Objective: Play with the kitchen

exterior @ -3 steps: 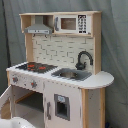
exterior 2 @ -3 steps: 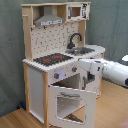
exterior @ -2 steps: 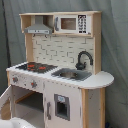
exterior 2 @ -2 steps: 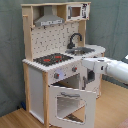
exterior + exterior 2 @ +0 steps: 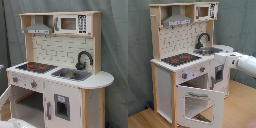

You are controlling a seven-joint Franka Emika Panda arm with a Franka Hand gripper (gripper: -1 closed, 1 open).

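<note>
The second exterior view shows the kitchen's (image 5: 188, 65) oven door (image 5: 200, 102) hanging open at lower centre and the arm (image 5: 240, 63) at right, its tool's state impossible to tell.

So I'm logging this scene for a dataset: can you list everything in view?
kitchen: one, white and light wood, centre in both exterior views
stovetop: one, black with red rings, on the counter beside the sink
sink: one, silver, set in the counter
faucet: one, black, behind the sink
hood: one, grey, above the stovetop
microwave cabinet: one, white, top shelf
oven door: one, white, windowed, hanging open
backdrop: one, grey, behind
floor: wooden
robot arm: one, white, at the second exterior view's right; jaws hidden
</note>
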